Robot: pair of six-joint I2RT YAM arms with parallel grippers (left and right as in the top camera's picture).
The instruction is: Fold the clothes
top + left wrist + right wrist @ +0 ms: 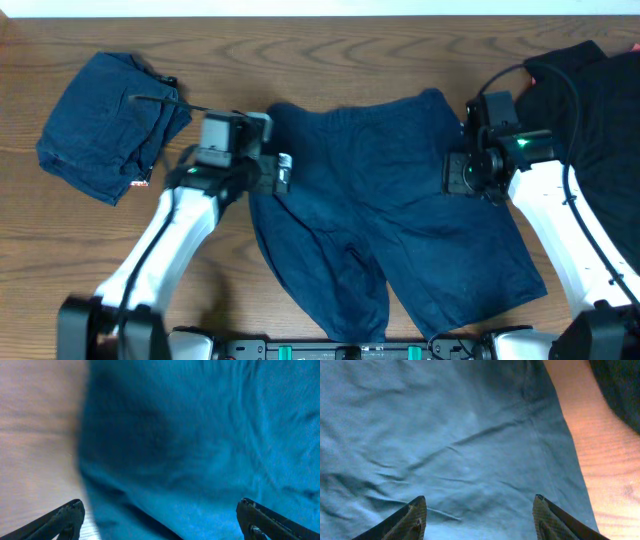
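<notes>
Navy shorts [390, 215] spread flat at desk [330, 60] centre, waistband at far side, 2 legs toward the arms' bases. Left gripper [160, 510] low over the shorts' left edge, jaws apart, empty. Right gripper [480, 505] over the right side, jaws apart. Folded navy garment [110, 125] far left; black garment [600, 100] far right.

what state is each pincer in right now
Left pincer: open, empty, over the navy shorts.
Right pincer: open, empty, over the navy shorts.
</notes>
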